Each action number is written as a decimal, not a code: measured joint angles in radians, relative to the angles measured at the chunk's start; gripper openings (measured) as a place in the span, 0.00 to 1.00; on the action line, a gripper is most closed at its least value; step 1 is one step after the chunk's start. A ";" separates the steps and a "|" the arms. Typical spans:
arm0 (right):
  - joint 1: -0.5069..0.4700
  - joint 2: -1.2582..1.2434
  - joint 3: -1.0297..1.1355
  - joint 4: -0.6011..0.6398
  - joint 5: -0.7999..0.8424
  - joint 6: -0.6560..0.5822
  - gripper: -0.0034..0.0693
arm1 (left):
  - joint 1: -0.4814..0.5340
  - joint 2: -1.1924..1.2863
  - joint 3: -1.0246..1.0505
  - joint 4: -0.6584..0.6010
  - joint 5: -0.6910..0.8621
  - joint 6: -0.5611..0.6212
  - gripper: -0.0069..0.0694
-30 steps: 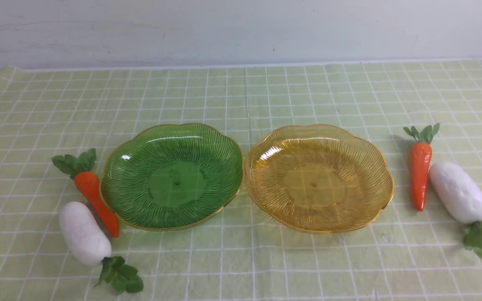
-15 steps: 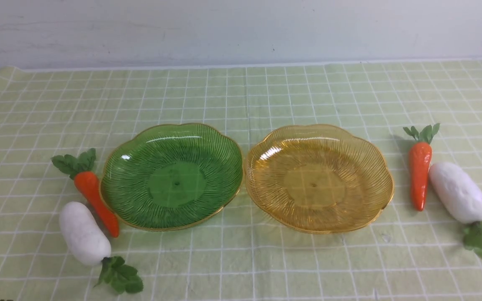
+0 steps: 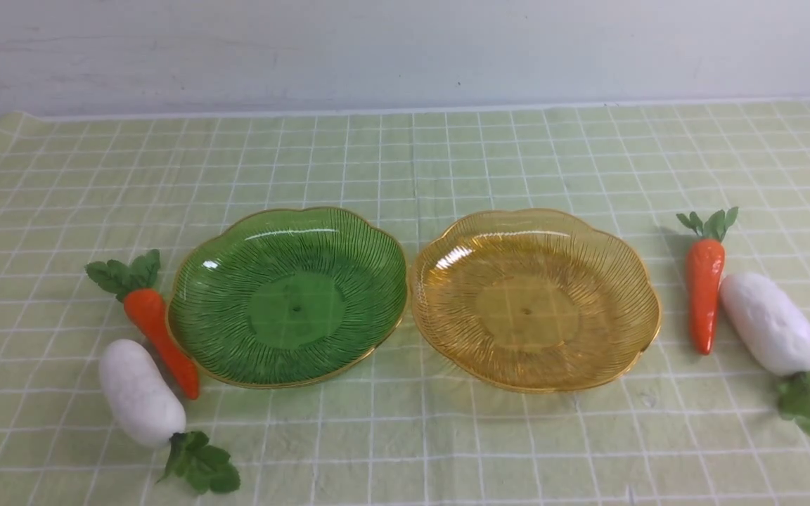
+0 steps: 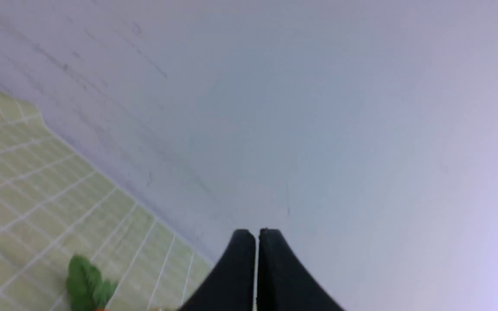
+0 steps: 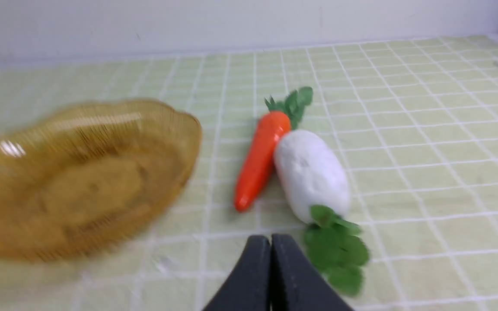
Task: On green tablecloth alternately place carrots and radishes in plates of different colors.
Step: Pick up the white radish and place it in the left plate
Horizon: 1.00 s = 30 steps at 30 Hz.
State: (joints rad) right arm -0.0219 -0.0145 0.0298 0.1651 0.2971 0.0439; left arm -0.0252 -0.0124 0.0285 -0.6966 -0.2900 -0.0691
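On the green tablecloth (image 3: 405, 154) a green plate (image 3: 208, 281) and an amber plate (image 3: 461, 295) stand side by side, both empty. A carrot (image 3: 162, 337) and a radish (image 3: 139, 392) lie left of the green plate. Another carrot (image 3: 704, 292) and radish (image 3: 769, 323) lie right of the amber plate (image 5: 15, 155). The right wrist view shows that carrot (image 5: 257, 157) and radish (image 5: 311, 172) just beyond my right gripper (image 5: 270, 237), shut and empty. My left gripper (image 4: 256, 232) is shut and empty, facing the wall, with green leaves (image 4: 85, 287) below it. Neither gripper appears in the front view.
A pale wall (image 3: 405, 49) rises right behind the table's far edge. The cloth's far left corner (image 4: 11, 112) ends against it.
Nothing on the table has moved in the front view. A dark speck at the bottom left edge half a second ago is gone.
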 joint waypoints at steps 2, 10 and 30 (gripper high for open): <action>0.000 0.000 0.000 0.080 -0.046 0.044 0.03 | 0.000 0.000 0.000 -0.004 -0.039 -0.001 0.08; 0.000 0.000 0.000 0.463 -0.277 0.171 0.03 | 0.001 0.150 -0.361 0.102 0.413 0.147 0.08; 0.000 0.440 -0.579 0.153 0.585 -0.103 0.03 | 0.002 1.467 -1.019 0.479 1.205 0.051 0.08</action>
State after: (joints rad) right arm -0.0219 0.4258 -0.5496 0.3184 0.8818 -0.0596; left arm -0.0229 1.4544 -0.9908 -0.2180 0.9146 -0.0181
